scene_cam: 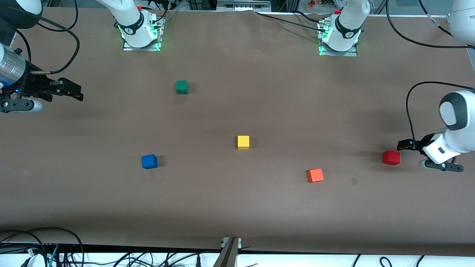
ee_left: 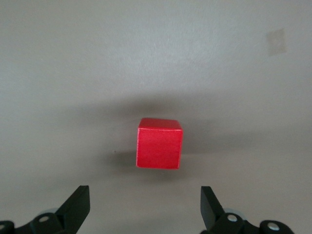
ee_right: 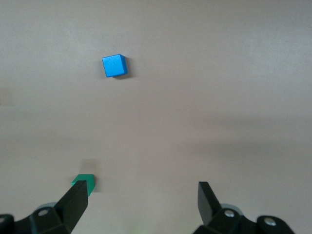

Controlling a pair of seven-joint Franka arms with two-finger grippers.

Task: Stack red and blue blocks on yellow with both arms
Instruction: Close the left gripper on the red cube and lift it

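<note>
The yellow cube (scene_cam: 243,142) sits bare mid-table as the stack's base, the red block (scene_cam: 391,157) toward the left arm's end with the left gripper (scene_cam: 402,145) just beside it — fingers spread, nothing held — while the right gripper (scene_cam: 76,92), likewise spread, hangs well away from the blue block (scene_cam: 149,161).

Matt brown table covering (scene_cam: 237,207), paper-like, faintly creased. Matt, smooth faces on red block (scene_cam: 391,157), blue block (scene_cam: 149,161), yellow block (scene_cam: 243,142), orange block (scene_cam: 315,175) and green block (scene_cam: 182,87). Glossy white plastic arm shells (scene_cam: 454,111). Matt black gripper fingers (ee_left: 78,207).
</note>
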